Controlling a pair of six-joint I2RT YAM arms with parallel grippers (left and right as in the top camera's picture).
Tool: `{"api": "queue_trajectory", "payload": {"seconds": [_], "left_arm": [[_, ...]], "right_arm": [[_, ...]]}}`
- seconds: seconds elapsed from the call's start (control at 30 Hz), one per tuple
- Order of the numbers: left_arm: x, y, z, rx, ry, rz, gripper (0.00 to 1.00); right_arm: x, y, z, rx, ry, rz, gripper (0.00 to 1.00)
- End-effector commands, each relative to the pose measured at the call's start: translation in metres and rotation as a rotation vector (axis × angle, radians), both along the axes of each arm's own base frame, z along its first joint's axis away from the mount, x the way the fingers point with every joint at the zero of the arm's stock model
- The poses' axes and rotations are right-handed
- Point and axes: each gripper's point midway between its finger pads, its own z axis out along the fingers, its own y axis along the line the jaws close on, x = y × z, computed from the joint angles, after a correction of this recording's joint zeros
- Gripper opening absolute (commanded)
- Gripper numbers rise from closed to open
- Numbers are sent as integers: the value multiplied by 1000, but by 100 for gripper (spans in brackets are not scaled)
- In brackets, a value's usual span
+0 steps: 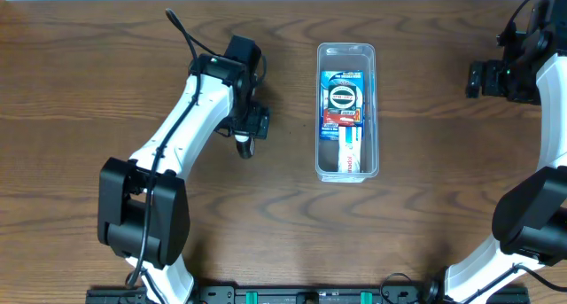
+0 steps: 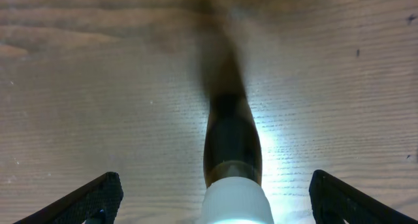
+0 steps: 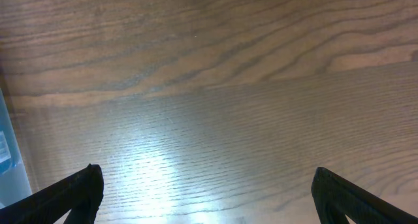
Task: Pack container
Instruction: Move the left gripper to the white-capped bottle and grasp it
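Tabletop (image 1: pixel 89 74) of dark wood lies under both your arms, and on it the packing looks to me well along but not finished; your right gripper (image 3: pixel 206 170) hangs by the right edge toward the far corner, fingers spread wide with nothing between them, so I judge it idle. Your left gripper (image 2: pixel 215 177) hovers left of the middle, well apart from the bin, fingers wide too, with a small dark bottle (image 2: pixel 228 139) between them and touching neither; the step in hand, as I read it, is picking up that bottle. The next move calls for you to come down, centre the bottle's body between the fingers and close gently, since a round thing may roll away; then carry it a short way right and lower it in. The container (image 1: pixel 345 46) stands just right of the middle, nearer the far edge, long sides running far to near; it is clear, narrow, rounded at the corners and rimmed. Inside, a blue packet (image 1: pixel 344 89) fills the far end, a red packet (image 1: pixel 344 118) sits mid-length and a white tube (image 1: pixel 352 152) lies toward the near end, so room looks tight; the bottle has a white cap, and its far end is blurred.
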Motion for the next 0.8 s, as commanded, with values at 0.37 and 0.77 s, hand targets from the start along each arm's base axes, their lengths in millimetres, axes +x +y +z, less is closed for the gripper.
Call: {"api": "queue_trajectory", "payload": {"seconds": [0.37, 0.77], "left_arm": [[-20, -2, -30, -32, 76, 61, 93], [-15, -4, -36, -38, 59, 59, 93]], "right_arm": [[0, -3, -3, 2, 4, 4, 99], [0, -3, -3, 2, 4, 4, 99]]}}
